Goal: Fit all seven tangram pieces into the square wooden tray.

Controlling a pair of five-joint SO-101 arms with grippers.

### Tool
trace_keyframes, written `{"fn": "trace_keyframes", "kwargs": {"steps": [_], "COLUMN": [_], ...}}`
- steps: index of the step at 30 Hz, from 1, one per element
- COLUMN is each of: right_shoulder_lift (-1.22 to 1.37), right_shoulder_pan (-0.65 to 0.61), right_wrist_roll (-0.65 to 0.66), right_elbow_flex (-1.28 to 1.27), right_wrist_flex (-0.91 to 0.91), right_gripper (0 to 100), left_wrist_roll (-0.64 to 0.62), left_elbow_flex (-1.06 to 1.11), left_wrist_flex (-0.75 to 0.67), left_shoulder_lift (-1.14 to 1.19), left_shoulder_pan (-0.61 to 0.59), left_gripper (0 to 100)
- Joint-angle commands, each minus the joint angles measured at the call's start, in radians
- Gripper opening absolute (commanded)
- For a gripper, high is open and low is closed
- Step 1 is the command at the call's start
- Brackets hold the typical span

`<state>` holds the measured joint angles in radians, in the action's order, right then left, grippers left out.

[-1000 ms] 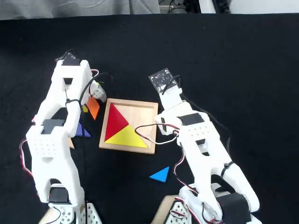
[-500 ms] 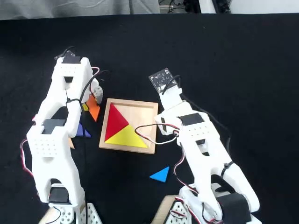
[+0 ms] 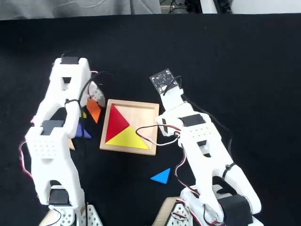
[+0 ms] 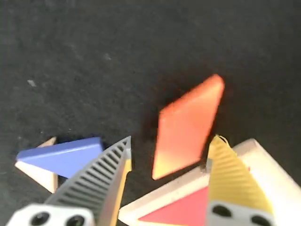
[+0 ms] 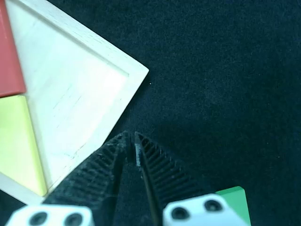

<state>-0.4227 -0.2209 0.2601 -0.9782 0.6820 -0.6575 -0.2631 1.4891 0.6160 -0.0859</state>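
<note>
Blue triangle lies nearest, apart from the square wooden tray holding a red triangle and a yellow triangle. Right arm's fingers, pressed together, hang by its edge; left arm's fingers, spread wide, flank the orange parallelogram just beside it.

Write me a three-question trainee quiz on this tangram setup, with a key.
1. How many pieces lie in the wooden tray?
2. True or false: the right pincer is shut.
3. The orange piece lies: A. on the table beside the tray, just ahead of the open left pincer; B. inside the tray; C. clamped in the right pincer.

Key: 1. two, the red triangle and the yellow triangle; 2. true; 3. A.
</note>
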Motion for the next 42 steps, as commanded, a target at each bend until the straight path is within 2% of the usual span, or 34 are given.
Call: {"fn": "trace_keyframes", "kwargs": {"steps": [1,9,15,24,28,31,36,39,42], "right_shoulder_lift": [0.010,0.010,0.010,0.010,0.010,0.010,0.010,0.010,0.010], "right_shoulder_pan": [0.009,-0.026,-0.028,-0.028,-0.028,-0.028,-0.028,-0.028,-0.028], "right_wrist_roll": [0.000,0.002,0.002,0.002,0.002,0.002,0.002,0.002,0.002], "right_elbow_flex": [0.002,-0.008,-0.008,-0.010,-0.010,-0.012,-0.012,-0.012,-0.013], "right_wrist_flex": [-0.015,-0.017,-0.017,-0.017,-0.017,-0.017,-0.017,-0.017,-0.017], "right_gripper": [1.2,1.2,1.2,1.2,1.2,1.2,1.2,1.2,1.2], "left_wrist_roll": [-0.002,0.026,0.011,-0.011,-0.011,-0.005,0.031,0.038,0.044], "left_elbow_flex": [0.010,0.151,0.262,0.289,0.289,0.282,0.209,0.243,0.295], "left_wrist_flex": [0.008,-0.049,-0.129,-0.249,-0.301,-0.258,-0.098,-0.086,-0.138], "left_shoulder_lift": [-0.066,-0.222,-0.227,-0.226,-0.226,-0.236,-0.311,-0.382,-0.434], "left_shoulder_pan": [-0.051,-0.050,-0.070,-0.067,-0.070,-0.058,-0.051,-0.071,-0.096], "left_gripper": [26,26,26,26,19,14,14,14,14]}}
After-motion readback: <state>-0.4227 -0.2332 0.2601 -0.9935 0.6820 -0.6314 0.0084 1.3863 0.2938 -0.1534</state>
